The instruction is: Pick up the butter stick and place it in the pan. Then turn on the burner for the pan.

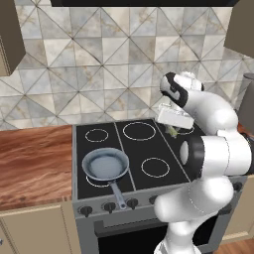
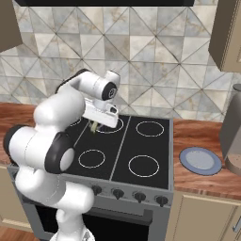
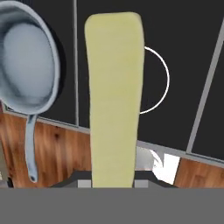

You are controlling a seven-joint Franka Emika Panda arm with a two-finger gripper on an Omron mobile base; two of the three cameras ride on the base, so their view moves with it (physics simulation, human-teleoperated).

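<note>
Pincer (image 1: 172,130) is hanging above the back right of the black glass stove (image 1: 130,149), at the right centre of the left base frame, and is gripping the butter stick (image 3: 114,100) shut between its jaws; in the hand view the pale yellow bar is running up the middle of the frame. Going left to right in the left base view, the wooden table (image 1: 34,166) is filling the left, then the pan (image 1: 105,165) is sitting on the front left burner (image 1: 97,180) in the lower centre, its handle pointing toward the knobs (image 1: 109,206), well apart from the butter. Tiled wall (image 1: 99,64) is spanning the upper frame. In the right base view a blue-grey plate (image 2: 200,160) is lying on the table at the right, beside a grey appliance (image 2: 232,136) at the right edge.
</note>
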